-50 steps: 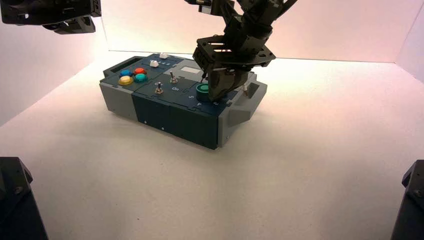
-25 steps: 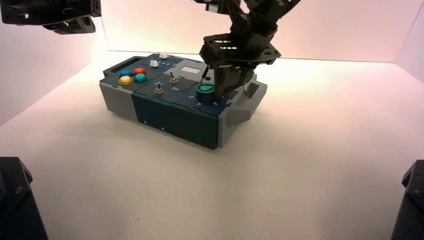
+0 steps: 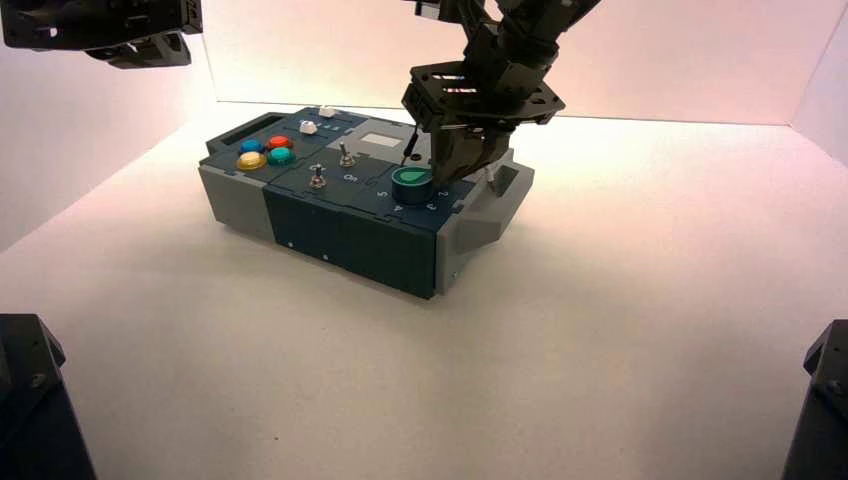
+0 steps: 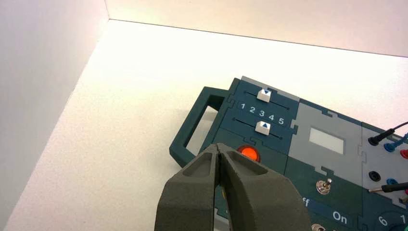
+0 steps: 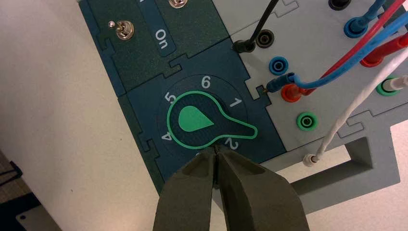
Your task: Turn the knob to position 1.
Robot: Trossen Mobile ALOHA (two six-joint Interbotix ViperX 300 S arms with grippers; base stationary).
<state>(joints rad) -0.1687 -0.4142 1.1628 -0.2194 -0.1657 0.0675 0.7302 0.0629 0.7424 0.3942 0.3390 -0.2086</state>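
The right tool [image 5: 215,148], its two fingers pressed together and pinching nothing, is low over the near right part of the box [image 3: 350,235], its tip just beside the rim of the green-topped knob [image 5: 193,120]; whether it touches I cannot tell. Seen from high up, the knob lies at about nine o'clock from that tool, on the dark blue dial panel [image 5: 139,103], and the right arm is clearly the nearer. The knob's long axis runs from its rounded end out to a narrow tip at roughly three o'clock in the high view, and the tip stands between the printed 1 [image 5: 235,102] and 2 [image 5: 231,143], so position 1 is not reached. The job looks close to done: I'd judge a short anticlockwise push, seen from above, is left, with the shut fingers bearing on the 2 side of the tip; pushing too far could carry it on toward 6. The knob has a bright green teardrop on a dark top, with a thin green outline. Past it, at nine o'clock from the tool, is the yellow push button [image 3: 251,160]. The left tool [image 4: 217,148], also closed on itself, waits high at about ten o'clock.
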